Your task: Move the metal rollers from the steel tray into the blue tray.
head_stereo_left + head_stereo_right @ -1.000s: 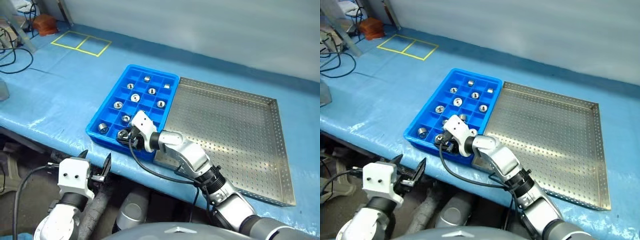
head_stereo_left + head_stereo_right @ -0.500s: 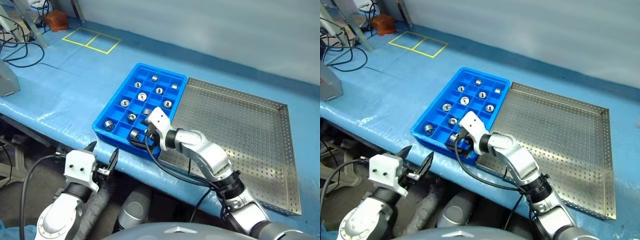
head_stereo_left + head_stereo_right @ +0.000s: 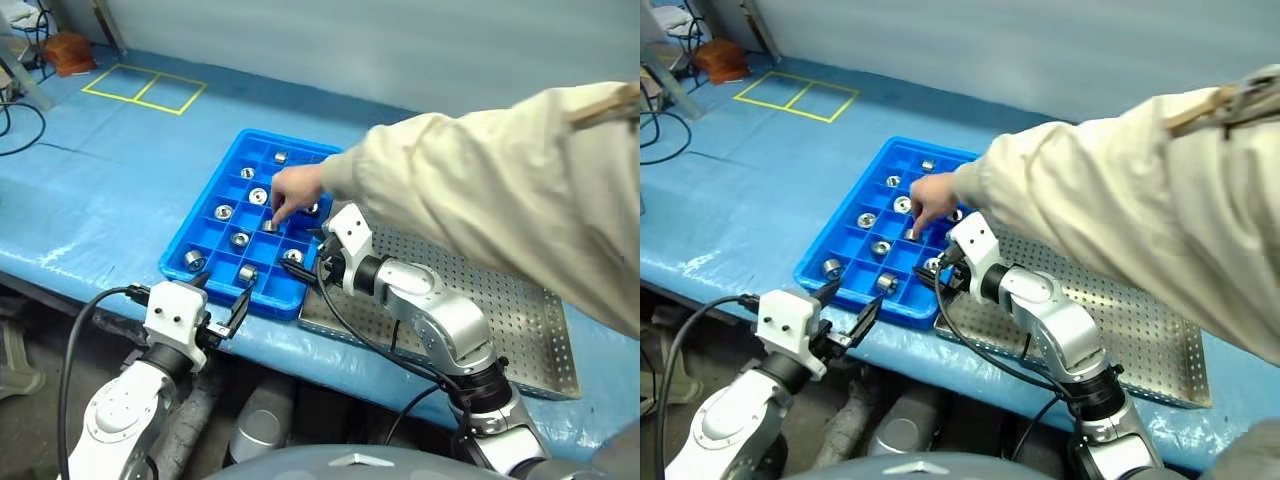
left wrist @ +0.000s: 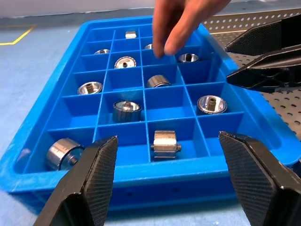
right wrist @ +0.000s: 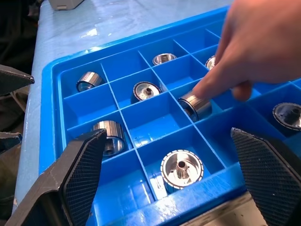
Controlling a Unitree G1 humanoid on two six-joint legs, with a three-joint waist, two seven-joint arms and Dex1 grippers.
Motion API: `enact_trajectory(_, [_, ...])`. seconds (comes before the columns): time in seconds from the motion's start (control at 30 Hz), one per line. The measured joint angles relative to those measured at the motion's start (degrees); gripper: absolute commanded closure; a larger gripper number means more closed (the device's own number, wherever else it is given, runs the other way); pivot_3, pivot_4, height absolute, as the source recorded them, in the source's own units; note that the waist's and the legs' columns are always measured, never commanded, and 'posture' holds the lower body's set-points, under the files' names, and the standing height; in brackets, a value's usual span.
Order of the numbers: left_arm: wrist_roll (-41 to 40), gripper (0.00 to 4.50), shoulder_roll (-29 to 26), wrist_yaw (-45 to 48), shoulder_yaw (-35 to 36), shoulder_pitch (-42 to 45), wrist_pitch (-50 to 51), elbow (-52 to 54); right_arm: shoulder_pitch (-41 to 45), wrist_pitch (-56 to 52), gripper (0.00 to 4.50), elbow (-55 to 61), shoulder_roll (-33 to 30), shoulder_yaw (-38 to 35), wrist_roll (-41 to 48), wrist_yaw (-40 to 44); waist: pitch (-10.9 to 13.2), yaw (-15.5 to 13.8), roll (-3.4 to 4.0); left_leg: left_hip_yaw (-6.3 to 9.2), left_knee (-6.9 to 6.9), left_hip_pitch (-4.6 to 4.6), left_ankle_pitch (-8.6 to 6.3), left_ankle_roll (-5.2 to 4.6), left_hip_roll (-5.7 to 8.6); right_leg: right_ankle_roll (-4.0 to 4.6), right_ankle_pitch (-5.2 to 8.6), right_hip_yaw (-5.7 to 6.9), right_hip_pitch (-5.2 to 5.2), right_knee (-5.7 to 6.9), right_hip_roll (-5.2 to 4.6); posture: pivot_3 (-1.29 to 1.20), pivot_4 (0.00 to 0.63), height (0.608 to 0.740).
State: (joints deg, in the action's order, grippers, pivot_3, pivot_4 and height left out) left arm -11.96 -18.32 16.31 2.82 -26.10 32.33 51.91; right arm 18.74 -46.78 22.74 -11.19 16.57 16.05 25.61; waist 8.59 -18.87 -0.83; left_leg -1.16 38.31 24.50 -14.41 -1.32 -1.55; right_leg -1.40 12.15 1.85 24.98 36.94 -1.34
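The blue tray holds several metal rollers in its square compartments. To its right lies the steel tray, partly hidden by a person's sleeve. The person's hand reaches into the blue tray, fingertips on a roller in a middle compartment. My right gripper stands open at the blue tray's near right corner, above a roller that lies flat in a compartment. My left gripper is open and empty, just in front of the blue tray's near wall.
A blue cover spreads over the table. Yellow tape squares mark its far left. The person's arm crosses over the steel tray from the right. Black cables hang by my left arm below the table's front edge.
My right gripper opened and drew back to the right from the front compartments. A person's arm came in from the right and put its hand into the blue tray. The camera shifted.
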Motion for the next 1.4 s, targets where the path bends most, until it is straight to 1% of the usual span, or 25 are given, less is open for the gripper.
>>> enact_trajectory(0.2, [-0.25,0.77,-0.01,0.01,-0.53,0.57,0.97,-0.11,-0.21,0.00,0.02,0.00,0.18,0.00,0.03,-1.02,0.01,2.45,0.02,0.10,0.00,-0.33,0.00,0.00,0.00,0.06,0.04,0.02,-0.35,-0.03,-0.01,0.35,0.150,0.740])
enact_trajectory(0.27, [-0.25,0.77,-0.01,-0.01,-1.05,0.61,1.05,-0.12,-0.29,0.00,0.02,0.00,0.19,0.00,0.04,-1.06,0.02,3.08,0.02,0.11,-0.01,-0.48,0.00,0.00,-0.02,0.32,0.19,0.01,-0.49,-0.03,-0.03,0.35,0.150,0.740])
enact_trajectory(0.37, [-0.24,0.77,0.00,-0.02,-1.27,0.67,1.09,-0.21,-0.45,0.00,0.02,0.00,0.15,0.01,0.04,-1.11,0.02,4.24,0.02,0.10,-0.01,-0.61,0.00,0.00,-0.05,0.37,0.22,0.00,-0.58,0.00,-0.04,0.34,0.150,0.740])
enact_trajectory(0.63, [-0.23,0.77,-0.01,-0.02,-1.71,1.17,1.09,-0.55,-0.59,-0.01,0.02,-0.01,-0.07,0.01,0.05,-1.77,0.02,6.62,0.02,0.24,-0.09,-0.68,0.00,-0.01,-0.05,0.38,0.22,-0.12,-0.59,0.02,-0.04,0.34,0.150,0.740])
enact_trajectory(0.9, [-0.23,0.77,-0.13,0.00,-2.17,1.79,1.09,-0.66,-0.60,-0.02,0.02,-0.01,0.33,0.01,0.03,-2.39,0.02,8.28,0.02,0.27,-0.09,-0.72,0.01,-0.02,-0.09,0.38,0.22,-0.16,-0.63,0.03,-0.04,0.33,0.150,0.740])
enact_trajectory(1.0, [-0.24,0.77,-0.24,0.03,-2.25,2.24,1.09,-1.11,0.44,0.08,0.02,-2.25,2.57,-1.06,-1.79,-6.49,0.02,8.74,0.02,0.24,-0.09,-0.75,0.01,-0.01,-0.09,0.38,0.22,-0.19,-0.63,0.06,-0.03,0.33,0.150,0.740])
enact_trajectory(1.1, [-0.28,0.77,-0.37,0.13,-2.45,2.66,1.09,-1.62,3.30,1.33,0.02,-8.70,6.12,-5.55,-4.53,-13.39,0.02,9.25,0.02,0.20,-0.09,-0.79,0.04,0.02,-0.07,0.38,0.22,-0.25,-0.62,0.11,-0.03,0.32,0.150,0.740])
enact_trajectory(1.17, [-0.32,0.77,-0.47,0.19,-2.54,2.81,1.09,-1.88,5.06,3.00,0.02,-12.49,7.28,-7.96,-6.16,-16.87,0.02,9.44,0.03,0.19,-0.11,-0.78,0.04,0.02,-0.07,0.37,0.21,-0.31,-0.61,0.10,-0.04,0.31,0.150,0.740])
enact_trajectory(1.27, [-0.32,0.77,-0.91,0.40,-3.47,4.10,1.09,-2.39,7.28,5.80,0.02,-19.12,9.23,-11.12,-8.05,-21.17,0.02,10.04,0.03,0.17,-0.14,-0.77,0.05,0.02,-0.05,0.28,0.14,-0.35,-0.60,0.09,-0.04,0.32,0.150,0.740])
enact_trajectory(1.4, [-0.39,0.77,-0.94,0.89,-5.01,5.70,1.08,-2.43,7.89,9.21,0.02,-25.66,10.55,-13.88,-9.09,-24.11,0.03,10.70,0.04,0.16,-0.23,-0.80,0.05,0.02,-0.04,0.25,-0.02,-0.39,-0.59,0.10,-0.03,0.32,0.150,0.740])
